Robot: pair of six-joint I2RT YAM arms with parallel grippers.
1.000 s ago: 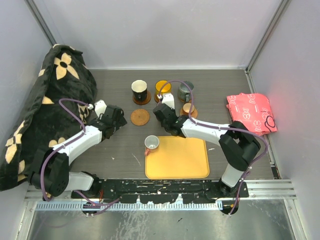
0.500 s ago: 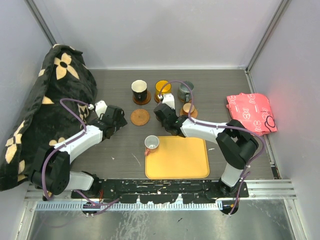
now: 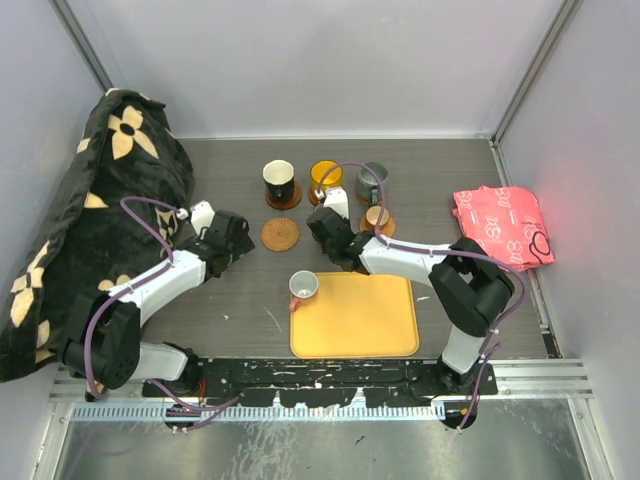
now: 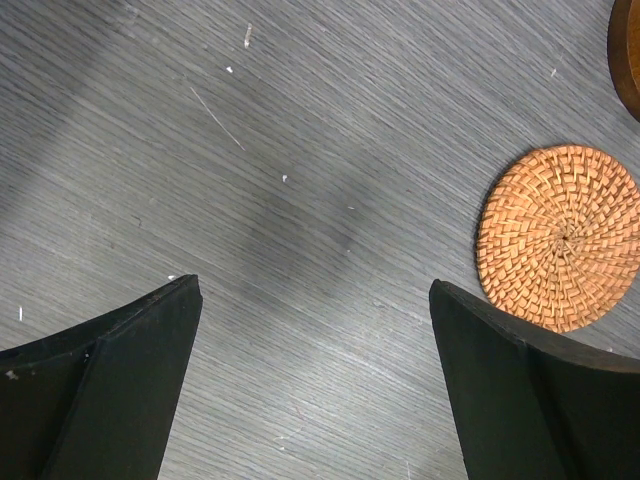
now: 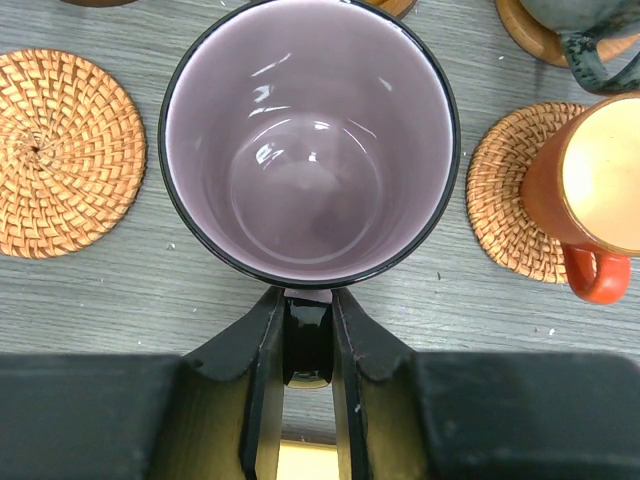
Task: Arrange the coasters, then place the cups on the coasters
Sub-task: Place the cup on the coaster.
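Right gripper [image 5: 308,312] is clamped tight on the handle of the purple-grey cup [image 5: 310,140]. Its fingers pinch the handle from both sides at the bottom centre of the right wrist view, with the mug upright, mouth to the camera and nothing inside. Whether it rests on the table or hangs just above it, can't tell from here. Left of it in that view lies the bare woven coaster [image 5: 65,150]. To the right, the small brown cup [image 5: 590,190] sits on a second woven coaster [image 5: 495,200], handle pointing down-frame. In the upper right corner, the grey-green cup [image 5: 580,25] stands on a wooden coaster [image 5: 525,35]. Over to the left gripper [image 4: 315,295]: jaws spread wide, only the grey table [image 4: 300,150] between them, and the bare woven coaster just beside the finger at the right of the left wrist frame. From overhead, back row: the black-and-cream cup [image 3: 279,180] on a dark coaster [image 3: 285,200], with the orange-yellow cup [image 3: 325,174] next to it. The white cup [image 3: 303,287] stands at the upper left corner of the yellow tray [image 3: 355,320].
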